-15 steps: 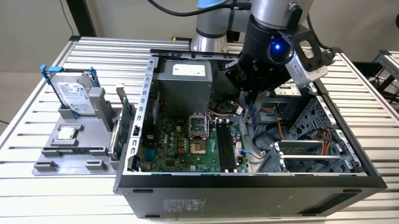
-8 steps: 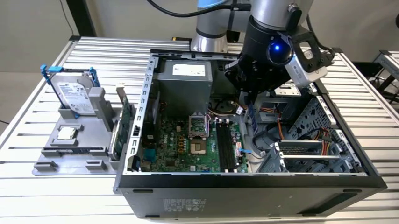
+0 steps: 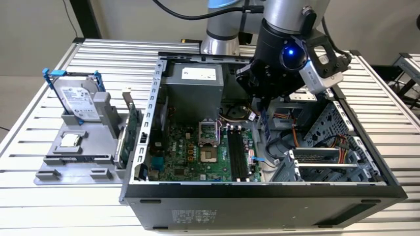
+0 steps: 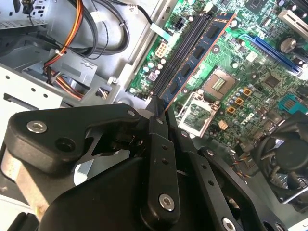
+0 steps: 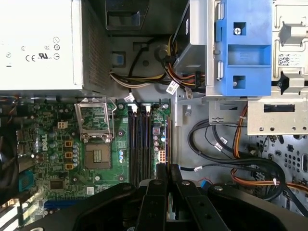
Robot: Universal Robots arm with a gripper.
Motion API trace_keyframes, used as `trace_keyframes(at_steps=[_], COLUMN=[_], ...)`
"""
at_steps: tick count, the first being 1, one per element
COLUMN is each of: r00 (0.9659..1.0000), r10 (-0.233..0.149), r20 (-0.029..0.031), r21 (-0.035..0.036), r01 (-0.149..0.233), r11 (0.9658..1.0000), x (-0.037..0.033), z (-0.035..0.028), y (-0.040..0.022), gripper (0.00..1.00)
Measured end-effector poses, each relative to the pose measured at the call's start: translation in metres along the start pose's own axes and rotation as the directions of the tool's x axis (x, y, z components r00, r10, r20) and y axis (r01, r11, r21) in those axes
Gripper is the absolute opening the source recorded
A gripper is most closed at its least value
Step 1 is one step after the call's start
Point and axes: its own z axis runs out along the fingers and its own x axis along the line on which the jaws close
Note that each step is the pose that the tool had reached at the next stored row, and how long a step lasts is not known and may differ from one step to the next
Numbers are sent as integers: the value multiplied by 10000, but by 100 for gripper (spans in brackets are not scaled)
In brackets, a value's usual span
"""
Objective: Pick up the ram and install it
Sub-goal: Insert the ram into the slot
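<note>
Bluish-green circuit board marks the ram (image 4: 198, 54), a long thin stick carrying small dark chips along its face. Your gripper (image 4: 161, 111) is closed on one end of it, and in the second wrist view the stick runs out from the fingertips above the black memory slots (image 4: 179, 57) of the motherboard (image 4: 250, 91), roughly parallel to them. You cannot confirm whether it touches a slot. In the first wrist view the ram (image 5: 168, 139) appears edge-on as a thin strip, its face hidden. In the exterior view the arm covers the held end inside the open computer case (image 3: 262, 189) on the slatted desk (image 3: 39, 206). Print on the power supply label (image 5: 38, 43) is too small to make out.
</note>
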Motion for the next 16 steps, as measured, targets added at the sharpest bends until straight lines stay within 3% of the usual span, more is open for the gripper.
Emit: trace_keyframes(at_steps=[9, 16], r00=[10000, 10000], r10=[0, -1], r20=[0, 0], r21=[1, 1], r01=[0, 1], r11=[10000, 10000], x=[0, 3], z=[8, 60], y=[0, -2], gripper=[0, 0])
